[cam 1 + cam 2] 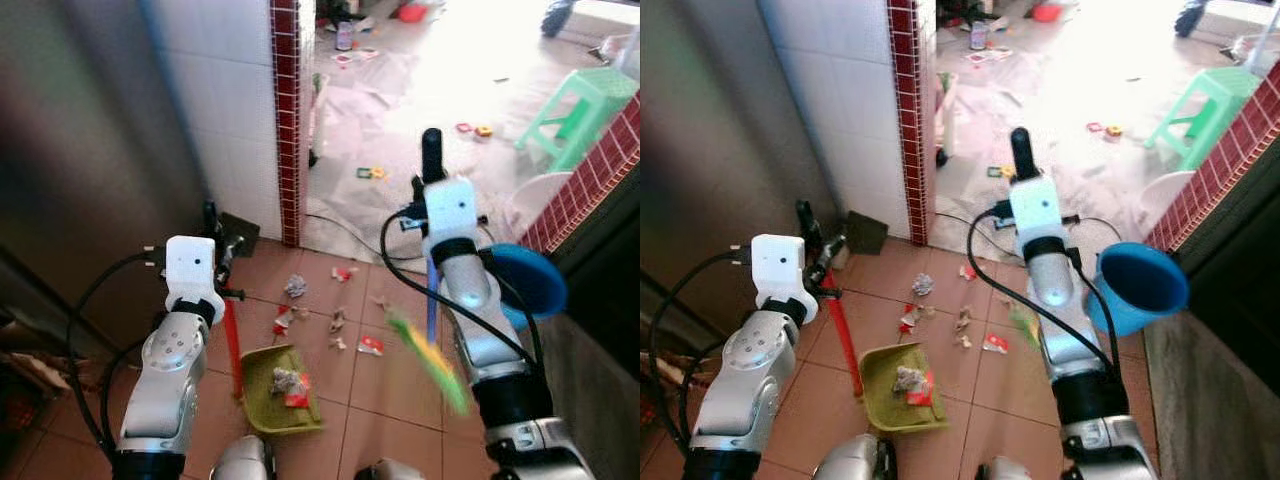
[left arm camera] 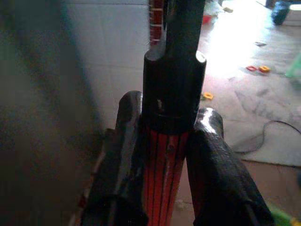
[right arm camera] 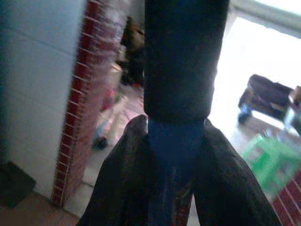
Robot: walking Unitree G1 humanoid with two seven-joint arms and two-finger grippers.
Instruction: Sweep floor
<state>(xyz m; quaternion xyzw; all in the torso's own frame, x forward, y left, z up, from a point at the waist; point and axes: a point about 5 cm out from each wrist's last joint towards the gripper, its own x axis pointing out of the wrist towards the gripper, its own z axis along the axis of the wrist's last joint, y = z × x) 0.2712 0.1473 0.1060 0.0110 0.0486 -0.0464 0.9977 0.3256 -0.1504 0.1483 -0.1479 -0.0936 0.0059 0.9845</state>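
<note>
Both grippers are clamped, the left gripper point(image 2: 162, 155) on the red dustpan handle point(image 1: 232, 345) and the right gripper point(image 3: 176, 155) on the blue broom handle point(image 1: 431, 300), so a hard sweep below them could scatter the scraps point(image 1: 335, 322) past the green dustpan point(image 1: 280, 395).

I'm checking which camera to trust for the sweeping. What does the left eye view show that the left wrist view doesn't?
Left eye view alone: the green dustpan holding scraps, litter on the tiles, the broom in the right gripper. Left wrist view alone: the left gripper's fingers clamped close-up on the red handle. Shared: that handle, the white tiled wall, the sunlit floor.
</note>
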